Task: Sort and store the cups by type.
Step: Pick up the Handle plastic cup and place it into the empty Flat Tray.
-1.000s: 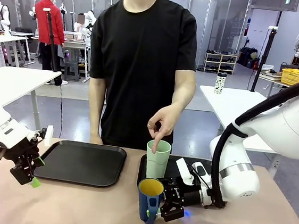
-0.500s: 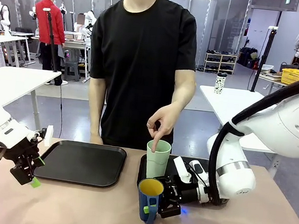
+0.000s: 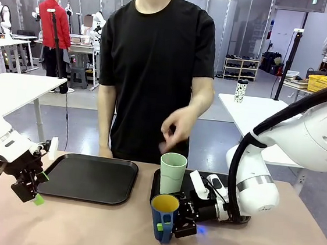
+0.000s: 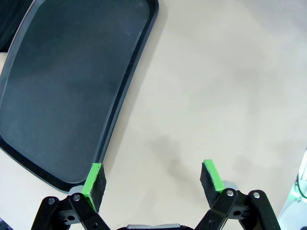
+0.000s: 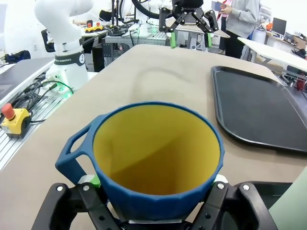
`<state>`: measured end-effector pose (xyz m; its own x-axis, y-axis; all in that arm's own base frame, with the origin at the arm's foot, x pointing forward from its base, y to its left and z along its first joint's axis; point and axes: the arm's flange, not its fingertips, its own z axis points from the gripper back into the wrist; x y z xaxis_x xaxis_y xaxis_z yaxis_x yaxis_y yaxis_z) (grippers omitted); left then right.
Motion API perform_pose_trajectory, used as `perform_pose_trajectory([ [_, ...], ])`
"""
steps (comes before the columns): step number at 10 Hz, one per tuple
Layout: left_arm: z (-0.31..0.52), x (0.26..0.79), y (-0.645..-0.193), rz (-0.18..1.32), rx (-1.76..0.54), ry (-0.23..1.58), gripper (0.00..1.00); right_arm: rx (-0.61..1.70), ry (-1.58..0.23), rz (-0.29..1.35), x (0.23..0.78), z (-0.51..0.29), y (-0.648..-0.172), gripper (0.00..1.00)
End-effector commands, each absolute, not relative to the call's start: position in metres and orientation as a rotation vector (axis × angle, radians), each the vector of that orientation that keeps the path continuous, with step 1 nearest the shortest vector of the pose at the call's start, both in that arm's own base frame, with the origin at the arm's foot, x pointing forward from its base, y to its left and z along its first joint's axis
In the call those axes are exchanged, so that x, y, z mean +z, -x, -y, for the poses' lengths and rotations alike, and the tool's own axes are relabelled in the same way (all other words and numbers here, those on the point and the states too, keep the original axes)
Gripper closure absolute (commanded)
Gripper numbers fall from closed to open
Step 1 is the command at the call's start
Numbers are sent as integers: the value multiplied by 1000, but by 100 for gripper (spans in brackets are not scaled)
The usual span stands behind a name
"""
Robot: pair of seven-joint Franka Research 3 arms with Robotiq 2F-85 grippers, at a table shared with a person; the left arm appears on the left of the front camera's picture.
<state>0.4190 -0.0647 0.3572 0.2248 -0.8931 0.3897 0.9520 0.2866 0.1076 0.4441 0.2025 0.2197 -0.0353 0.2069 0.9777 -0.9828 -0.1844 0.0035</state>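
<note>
Lifted since before, the person's hand (image 3: 177, 130) clears the mint-green tumbler (image 3: 172, 172); our right gripper (image 3: 171, 224) clamps the blue mug (image 3: 163, 216), left gripper (image 3: 29, 189) spread apart.

no legible text, labels or numbers except brand print on the robot, other print too small

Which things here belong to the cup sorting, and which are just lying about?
Part of the job:
- dark blue mug, yellow inside, gripped by the right gripper
- mint-green tumbler, upright on the right tray
- left tray, likely a sorting spot

Just lying about:
- white black-spotted cup on the far table
- yellow crate in the background
</note>
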Motion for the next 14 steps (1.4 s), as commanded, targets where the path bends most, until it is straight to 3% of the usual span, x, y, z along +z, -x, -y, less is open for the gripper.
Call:
perform_pose_trajectory([
  [1, 64, 355, -415, 414, -1279, 145, 0, 1457, -1144, 975, 223, -204, -434, 56],
  [8, 64, 355, -415, 414, -1279, 145, 0, 1342, -1077, 1093, 287, -221, -428, 56],
  [9, 64, 355, -415, 414, -1279, 145, 0, 1428, -1122, 1041, 278, -210, -429, 56],
  [14, 64, 355, -415, 414, -1279, 145, 0, 1428, -1122, 1041, 278, -210, -429, 56],
])
